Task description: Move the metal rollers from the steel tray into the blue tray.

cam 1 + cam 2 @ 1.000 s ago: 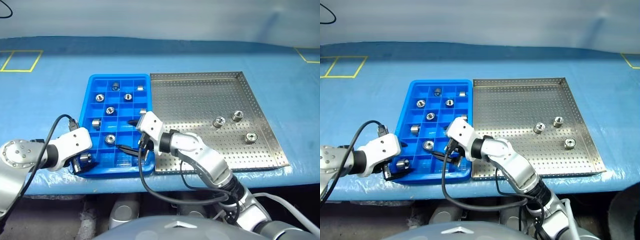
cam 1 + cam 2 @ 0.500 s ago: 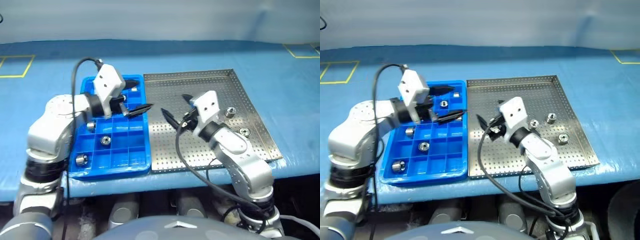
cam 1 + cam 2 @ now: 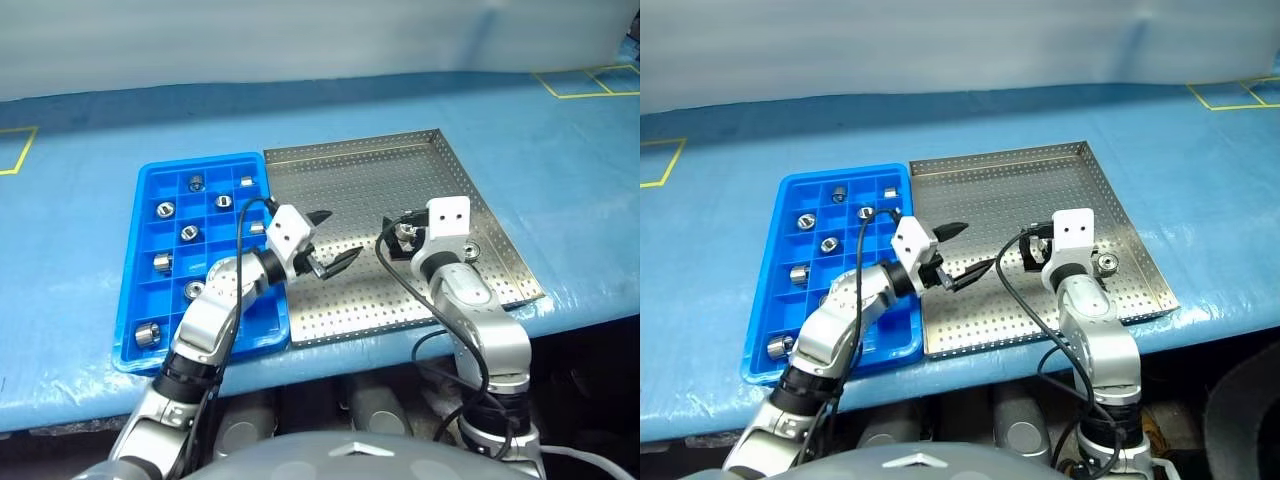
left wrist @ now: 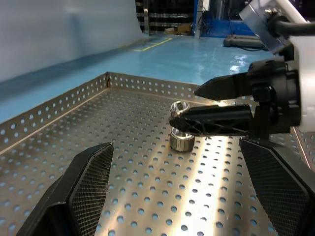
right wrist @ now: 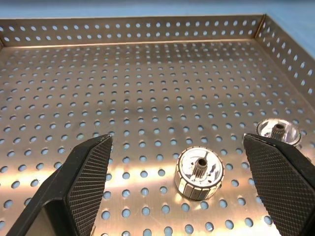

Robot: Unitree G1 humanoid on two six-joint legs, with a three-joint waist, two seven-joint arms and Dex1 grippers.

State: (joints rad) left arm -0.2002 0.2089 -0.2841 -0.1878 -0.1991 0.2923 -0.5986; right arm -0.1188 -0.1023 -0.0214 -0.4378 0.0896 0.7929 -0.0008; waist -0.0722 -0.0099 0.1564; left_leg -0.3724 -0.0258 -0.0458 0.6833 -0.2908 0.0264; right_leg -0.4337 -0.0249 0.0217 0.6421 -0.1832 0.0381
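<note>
Blue surface (image 3: 80, 210) with yellow taped squares (image 3: 585, 82) at far corners; pale backdrop (image 3: 300, 35) behind.

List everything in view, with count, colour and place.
blue tray: one, bright blue plastic with a grid of compartments, on the table left of the steel tray
steel tray: one, silver, perforated, right of the blue tray
rollers: about nine silver ones spread over the blue tray's compartments, and at least two on the steel tray by the right claw
table cover: one, blue, under both trays
tape marks: yellow outlines at the far corners of the table
left claw: black, open, empty, over the steel tray
right claw: black, open, empty, over the steel tray, facing the rollers
</note>
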